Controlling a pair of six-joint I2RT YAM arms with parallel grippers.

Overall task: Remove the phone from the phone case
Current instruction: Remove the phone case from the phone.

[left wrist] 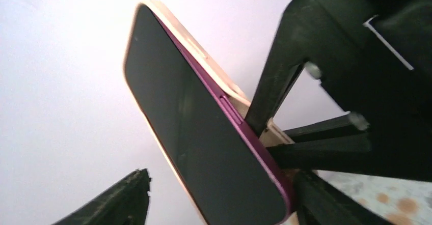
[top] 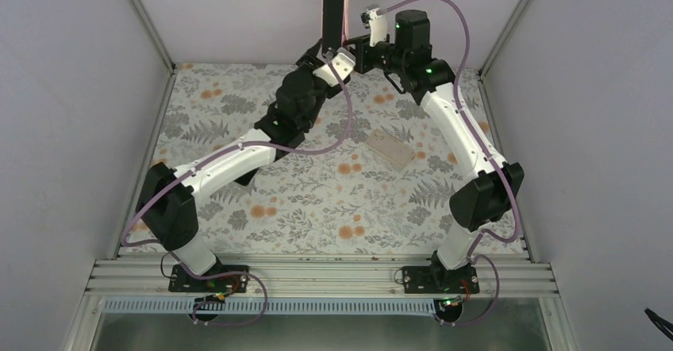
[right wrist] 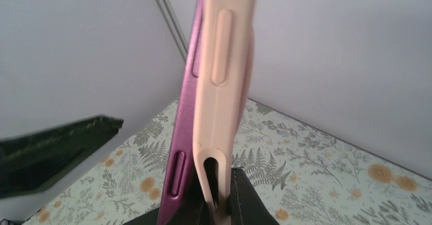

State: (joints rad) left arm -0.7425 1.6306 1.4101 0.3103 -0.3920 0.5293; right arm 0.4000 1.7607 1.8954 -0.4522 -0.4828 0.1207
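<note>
The phone [left wrist: 193, 133], with a dark screen and a purple frame, is held upright in the air at the back of the table [top: 332, 13]. Its pale pink phone case [right wrist: 224, 82] has come away along one side, leaving a gap to the purple edge [right wrist: 184, 113]. My right gripper [right wrist: 224, 184] is shut on the case's lower edge. My left gripper [left wrist: 221, 179] is open and straddles the phone's lower end. Its left finger [left wrist: 127, 199] stands apart from the screen. In the top view both grippers meet below the phone, left [top: 327, 49] and right [top: 355, 45].
A clear flat rectangular piece [top: 391, 146] lies on the floral tablecloth [top: 317, 200] right of centre. Grey enclosure walls stand close behind and beside the raised phone, with a metal corner post [right wrist: 168, 16] at the back.
</note>
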